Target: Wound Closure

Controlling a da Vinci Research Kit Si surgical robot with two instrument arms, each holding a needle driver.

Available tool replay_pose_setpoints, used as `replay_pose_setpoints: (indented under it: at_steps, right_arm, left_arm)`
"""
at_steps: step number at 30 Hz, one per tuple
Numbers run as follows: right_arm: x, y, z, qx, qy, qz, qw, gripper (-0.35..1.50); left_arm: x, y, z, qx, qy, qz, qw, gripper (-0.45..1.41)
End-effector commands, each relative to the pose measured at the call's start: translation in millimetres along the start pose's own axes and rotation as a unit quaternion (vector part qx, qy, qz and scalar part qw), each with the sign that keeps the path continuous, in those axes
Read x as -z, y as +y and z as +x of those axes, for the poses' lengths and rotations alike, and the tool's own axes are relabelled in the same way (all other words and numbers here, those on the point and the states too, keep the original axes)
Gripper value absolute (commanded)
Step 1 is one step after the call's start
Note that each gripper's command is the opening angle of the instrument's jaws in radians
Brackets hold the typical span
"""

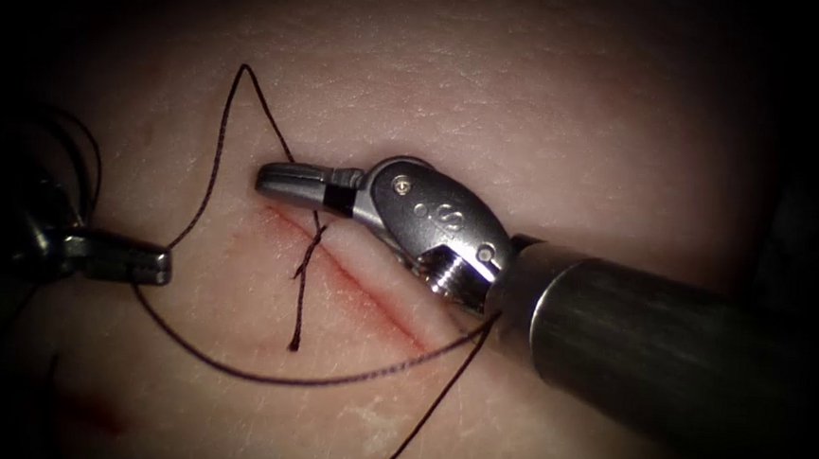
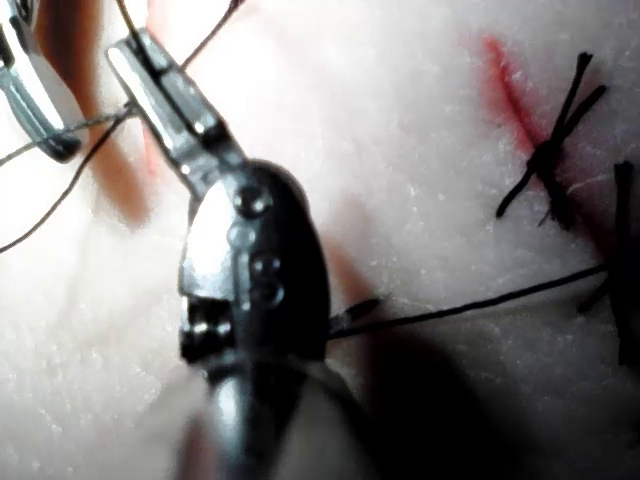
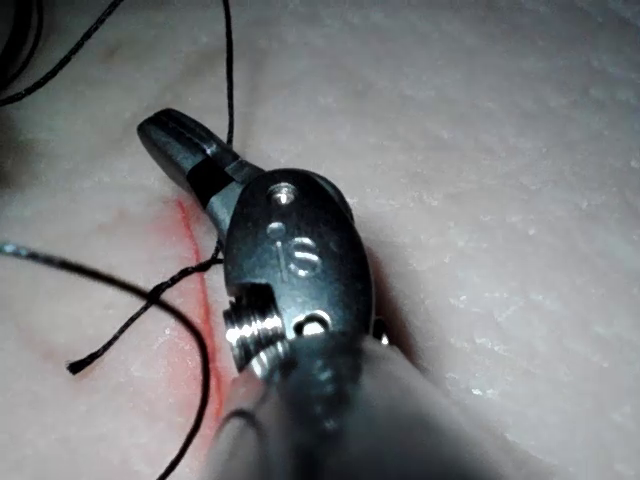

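Observation:
The tissue (image 1: 550, 105) carries a red cut (image 1: 367, 298) that runs on a slant. A knot of dark thread (image 1: 312, 244) sits on the cut, and its free tail (image 1: 295, 332) lies to the cut's left. My right tool (image 1: 289, 182) lies over the cut's upper end with its jaws shut and empty in front of the thread (image 1: 266, 116), which rises to a peak. The same jaws (image 3: 170, 140) and knot (image 3: 213, 258) appear in the right wrist view. Left of the cut, my left tool (image 1: 146, 266) is shut on the thread (image 2: 95, 122) at its jaws (image 2: 135, 75).
A long slack loop of thread (image 1: 277, 380) sweeps from the left tool under the cut to the right shaft (image 1: 648, 358). More thread coils (image 1: 87, 158) lie at the far left. A tied stitch with cut ends (image 2: 548, 160) sits by a red mark (image 2: 508, 95).

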Motion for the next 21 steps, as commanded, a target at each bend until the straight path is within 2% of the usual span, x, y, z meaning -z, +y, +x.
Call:
replay_pose_setpoints:
  at_steps: [1,6,12,21]
  right_arm:
    - [-1.7,-0.1,-0.8,-0.003,0.001,0.005,1.0,-0.35]
    - [-4.6,1.6,-1.8,-0.014,0.013,0.019,1.0,-0.35]
    - [-6.6,3.5,-1.9,-0.031,0.049,0.031,0.998,-0.35]
    - [-8.4,3.7,-1.6,-0.096,0.106,0.091,0.985,-0.35]
  left_arm:
    - [-0.5,1.0,-0.7,0.003,-0.004,0.003,1.0,-0.45]
    - [-0.7,2.1,-0.9,0.01,0.003,-0.005,1.0,-0.45]
    - [-0.5,2.9,-1.7,0.034,0.014,-0.009,0.999,-0.45]
    - [-0.2,2.4,-3.8,0.097,0.024,-0.003,0.995,-0.45]
